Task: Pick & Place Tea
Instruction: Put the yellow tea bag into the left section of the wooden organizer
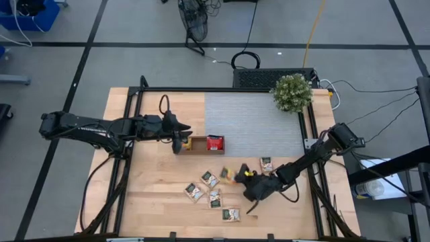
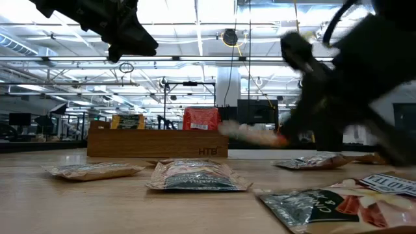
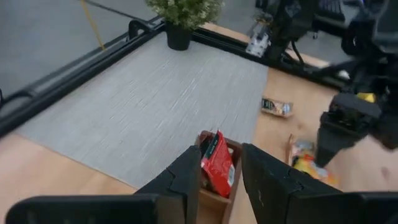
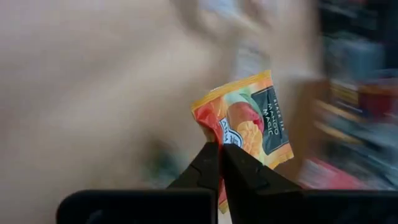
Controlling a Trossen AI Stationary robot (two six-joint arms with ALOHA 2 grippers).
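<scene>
Pinched shut in the right gripper (image 4: 221,149): one orange tea sachet (image 4: 249,121), held by a corner, likely to hang free for carrying. Up off the desk (image 1: 154,202) a little, just beside the loose sachets. Hung over the left end of the wooden tray (image 1: 198,144): the left gripper (image 3: 221,165), partly open, holding nothing, maybe waiting to help. Stood up inside the tray already: a red sachet (image 3: 216,155), set on edge, likely to leave room for more. Lying flat on the desk near the right gripper: several green-and-white sachets (image 1: 209,179), not yet picked. Probably next: carrying the orange one over to the tray.
</scene>
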